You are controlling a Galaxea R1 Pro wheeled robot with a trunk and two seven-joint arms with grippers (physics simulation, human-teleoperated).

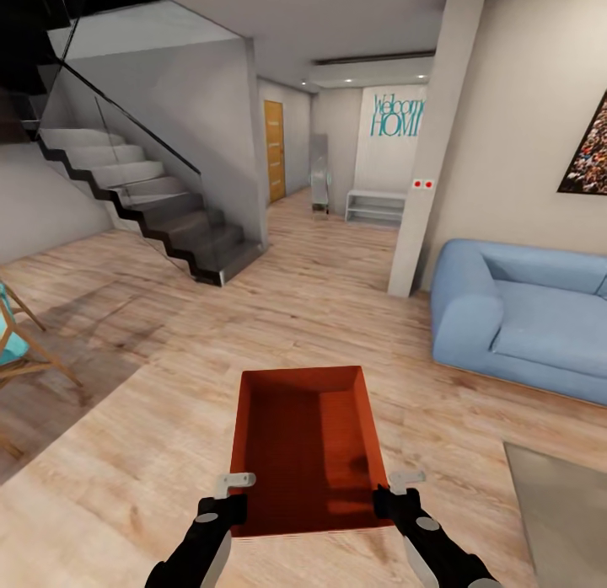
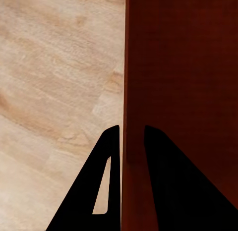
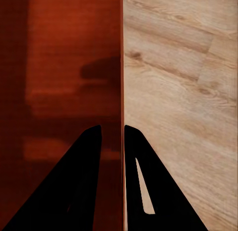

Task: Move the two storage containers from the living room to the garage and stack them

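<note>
Living room w/ light wood-plank floor (image 1: 126,478), stairs (image 1: 152,209) ahead-left, blue sofa (image 1: 523,310) ahead-right. Rust-red container (image 1: 305,441) carried between both arms. Left gripper (image 2: 131,137) clamped narrow on its near-left wall, right gripper (image 3: 112,134) likewise on right wall. Step: hauling bin 1 toward garage, prob. Next: drive on, grips firm, bin level.

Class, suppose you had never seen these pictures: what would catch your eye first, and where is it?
The rust-red storage container, low in the middle of the head view, held between the left gripper and right gripper, each clamping a side wall. Next, the blue sofa at right and the dark staircase at upper left.
</note>
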